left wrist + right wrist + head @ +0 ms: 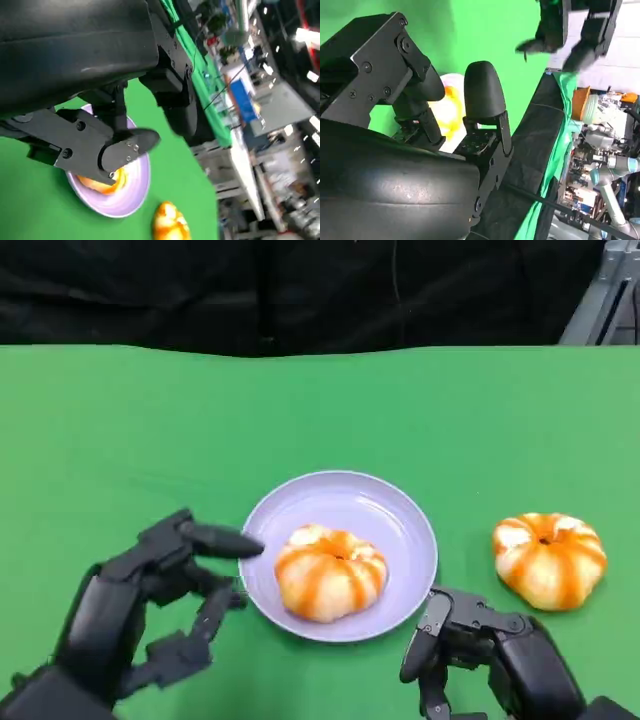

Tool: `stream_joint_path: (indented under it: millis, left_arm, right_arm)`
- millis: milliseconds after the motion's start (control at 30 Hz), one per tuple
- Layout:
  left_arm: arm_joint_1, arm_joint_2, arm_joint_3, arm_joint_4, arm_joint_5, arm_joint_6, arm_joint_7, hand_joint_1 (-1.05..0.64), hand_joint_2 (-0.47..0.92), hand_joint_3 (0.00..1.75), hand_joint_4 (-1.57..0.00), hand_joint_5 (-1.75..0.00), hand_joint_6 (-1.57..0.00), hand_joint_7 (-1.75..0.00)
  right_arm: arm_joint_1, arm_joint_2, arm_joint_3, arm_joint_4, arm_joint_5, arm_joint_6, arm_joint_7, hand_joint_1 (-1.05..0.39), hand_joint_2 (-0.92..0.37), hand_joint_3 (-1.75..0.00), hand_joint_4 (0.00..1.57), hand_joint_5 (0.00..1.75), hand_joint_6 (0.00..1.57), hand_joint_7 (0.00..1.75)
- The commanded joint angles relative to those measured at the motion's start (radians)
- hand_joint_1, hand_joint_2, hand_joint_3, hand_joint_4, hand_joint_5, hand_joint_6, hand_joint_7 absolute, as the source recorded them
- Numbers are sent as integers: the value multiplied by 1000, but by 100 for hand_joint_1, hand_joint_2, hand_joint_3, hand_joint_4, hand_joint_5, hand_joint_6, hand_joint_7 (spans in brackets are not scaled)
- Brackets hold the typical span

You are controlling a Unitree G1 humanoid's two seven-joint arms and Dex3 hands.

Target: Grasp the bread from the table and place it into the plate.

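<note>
- Your left hand (150, 605) sits spread, empty, just left of the lavender plate (400, 510) rim.
- Right hand (480, 650) (fingers curled, empty) waits near the plate's near-right edge.
- One bread (330, 573) lies in the plate; the second bread (549, 559) lies right, on open green table (120, 430).

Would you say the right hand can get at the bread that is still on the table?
Probably yes: the right hand is empty, and bare green table separates it from the bread.

The left hand (107, 145) extends over the green bench (35, 210), fingers apart and holding nothing. One fingertip (137, 142) lies over the lilac plate (135, 192). Inside the plate, orange-striped bread (102, 185) is partly hidden by the hand. A second bread (170, 222) rests on the bench, just beside the plate.
</note>
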Motion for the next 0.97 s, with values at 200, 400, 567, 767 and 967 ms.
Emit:
stream_joint_path:
  millis: [200,400,567,767,967]
  left_arm:
    - [137,-29,26,0,-31,-110,32,3,39,147,-88,-175,-80,-159]
    - [128,-48,20,71,-72,-148,17,-2,35,148,-88,-175,-78,-164]
    - [129,-51,14,88,-76,-162,21,-2,35,149,-88,-175,-78,-164]
    - [127,-54,7,113,-61,-193,27,-1,35,149,-88,-175,-79,-161]
    - [128,-60,2,114,-63,-206,26,-3,39,141,-84,-175,-78,-159]
  right_arm:
    - [10,-36,-43,-9,40,-10,22,13,-28,-150,88,169,75,148]
    - [9,-55,-71,7,42,-47,25,16,-27,-150,91,166,78,147]
    - [13,-56,-71,11,31,-60,21,16,-27,-150,91,164,79,146]
    - [22,-55,-80,23,13,-91,7,15,-26,-148,92,162,79,144]
    - [73,-44,-67,-50,13,-36,8,13,-30,-145,89,162,77,144]
